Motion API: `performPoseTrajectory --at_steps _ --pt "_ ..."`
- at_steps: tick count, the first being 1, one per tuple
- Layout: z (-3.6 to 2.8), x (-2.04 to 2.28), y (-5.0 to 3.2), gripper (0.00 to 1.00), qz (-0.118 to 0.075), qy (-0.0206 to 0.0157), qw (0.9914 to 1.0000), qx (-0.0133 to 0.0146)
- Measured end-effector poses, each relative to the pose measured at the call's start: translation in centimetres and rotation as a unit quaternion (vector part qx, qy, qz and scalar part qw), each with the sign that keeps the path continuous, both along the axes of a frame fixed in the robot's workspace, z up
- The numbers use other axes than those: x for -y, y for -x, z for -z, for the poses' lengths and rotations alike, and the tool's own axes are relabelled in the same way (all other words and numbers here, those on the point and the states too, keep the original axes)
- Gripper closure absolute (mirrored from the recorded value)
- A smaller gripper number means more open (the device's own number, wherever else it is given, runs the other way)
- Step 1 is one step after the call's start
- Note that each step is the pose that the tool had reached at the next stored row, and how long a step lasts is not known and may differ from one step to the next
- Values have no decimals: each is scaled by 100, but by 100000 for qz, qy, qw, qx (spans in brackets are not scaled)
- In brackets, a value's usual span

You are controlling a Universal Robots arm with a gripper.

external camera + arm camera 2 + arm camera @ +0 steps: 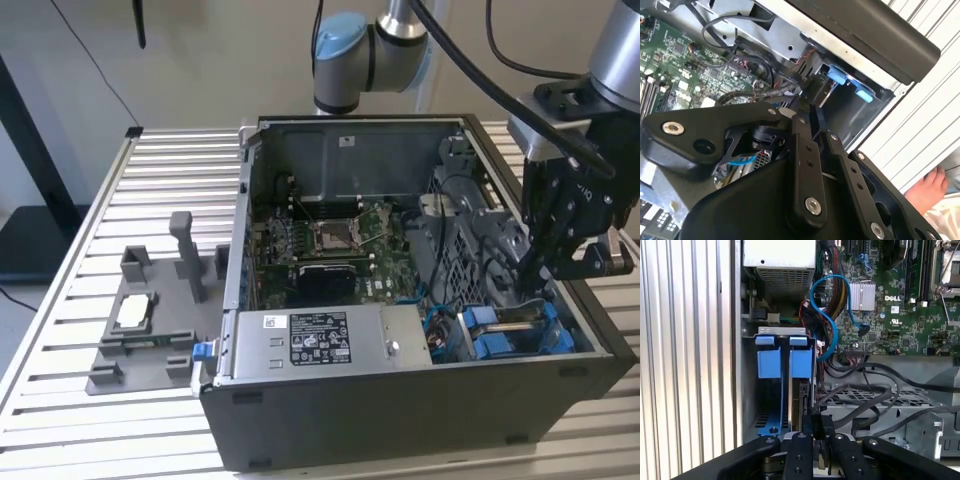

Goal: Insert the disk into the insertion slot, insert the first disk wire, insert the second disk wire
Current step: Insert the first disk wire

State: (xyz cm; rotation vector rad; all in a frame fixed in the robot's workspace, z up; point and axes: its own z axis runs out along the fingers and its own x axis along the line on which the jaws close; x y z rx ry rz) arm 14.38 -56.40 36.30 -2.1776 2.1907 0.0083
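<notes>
- Gripper [535, 278] hung low inside the open computer case [400, 410], at the exterior view's right, over the drive cage.
- Fingers [799, 455] sat drawn close together in both wrist views; couldn't tell if anything was pinched between them.
- Disk [801, 364] in its blue carrier stood seated in the insertion slot [782, 331], with a second blue carrier [769, 362] just beside it in the same cage.
- Gripper tips [820, 432] were right at the disk's end away from the blue tabs; contact couldn't be told.
- Black cables [860, 400] lay looped across the grey metal near the gripper, and a blue cable [827, 315] curved up toward the motherboard [340, 240].
- Power-supply box [310, 335] with white sticker sat along the case's near wall.
- Grey fixture [150, 320] lay on the slatted table [180, 170], outside the case on the exterior view's left.
- A person's hand [930, 190] rested on the slats outside the case in the second wrist view.
</notes>
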Motion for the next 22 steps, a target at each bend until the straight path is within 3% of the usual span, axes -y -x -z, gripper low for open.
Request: performPoseTrajectory --at_steps 5,9,11,22 --pt "62 2 -33 81 -1 14 100000 -4" --pt "85 17 -69 81 1 36 99997 -739" --pt "98 27 -80 81 0 40 99996 -894" --pt "167 55 -99 81 -1 48 99996 -903"
